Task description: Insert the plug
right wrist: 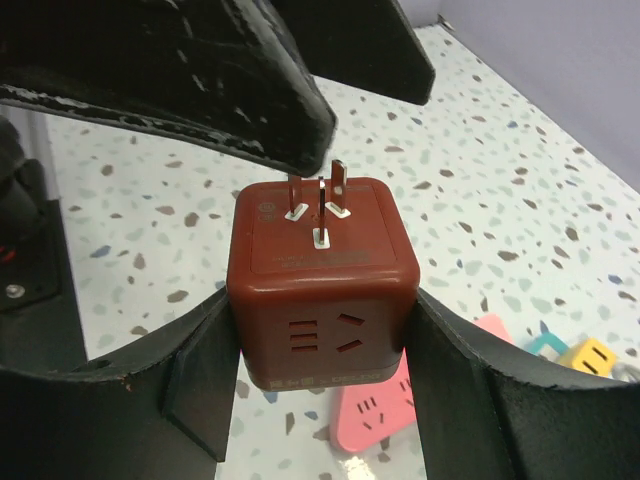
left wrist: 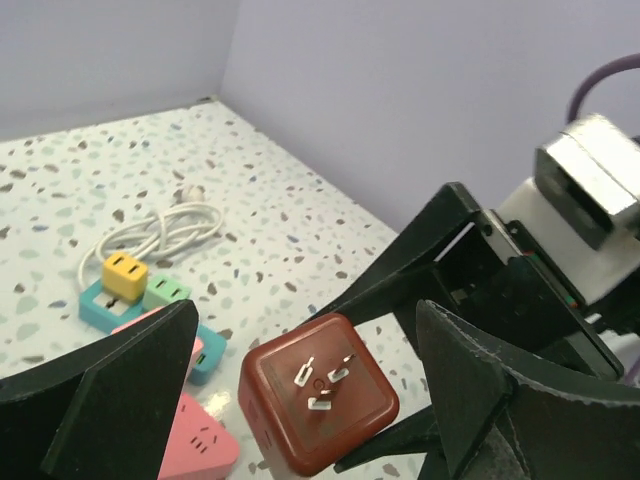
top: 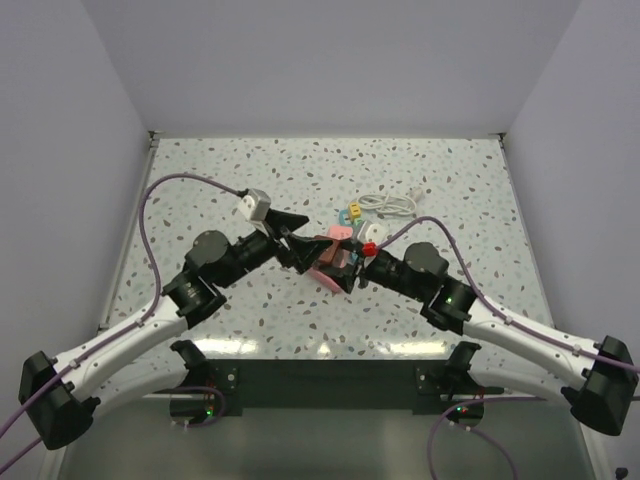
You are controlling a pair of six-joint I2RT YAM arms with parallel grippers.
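A dark red cube plug (right wrist: pixel 320 270) with three metal prongs on its top face is clamped between the fingers of my right gripper (right wrist: pixel 320 335), held above the table. In the top view the cube (top: pixel 334 257) sits at mid-table where both arms meet. My left gripper (left wrist: pixel 307 312) is open, its fingers wide apart on either side of the cube (left wrist: pixel 320 405) without touching it. A pink socket block (left wrist: pixel 195 440) lies on the table just below and beside the cube; it also shows in the right wrist view (right wrist: pixel 370 410).
A cluster of small teal (left wrist: pixel 100 305), yellow (left wrist: pixel 125 272) and green (left wrist: pixel 165 292) adapters lies behind the pink block, with a coiled white cable (left wrist: pixel 150 230) beyond them. The cable (top: pixel 390 205) is at the back centre. Walls enclose the table.
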